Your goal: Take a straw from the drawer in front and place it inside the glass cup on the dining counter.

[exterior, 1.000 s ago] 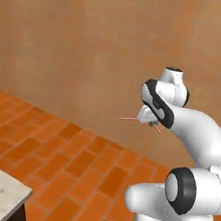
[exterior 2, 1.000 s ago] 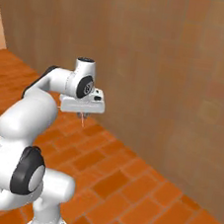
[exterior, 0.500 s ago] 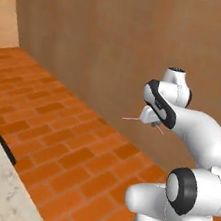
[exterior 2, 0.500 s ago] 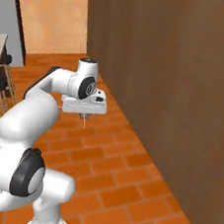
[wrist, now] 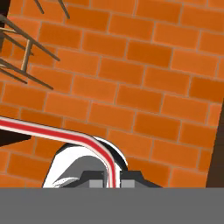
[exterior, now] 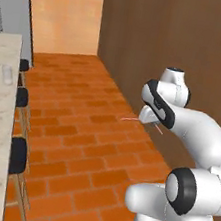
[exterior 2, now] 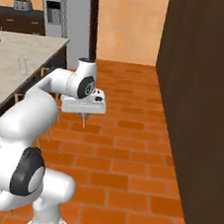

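Straw (wrist: 65,135) clamped in gripper (exterior 2: 86,115), jaws shut on stem just below bend; long axis runs sideways out from fingers. Glass cup (exterior 2: 22,64) on dining counter (exterior 2: 22,53), well apart, to arm's left. Carry phase, judging by layout.

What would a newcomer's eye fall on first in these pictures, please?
Probably the thin pink straw, pinched in the shut gripper and carried above the red brick floor. Next, the pale marble counter to the arm's left, with a small clear glass standing on it.
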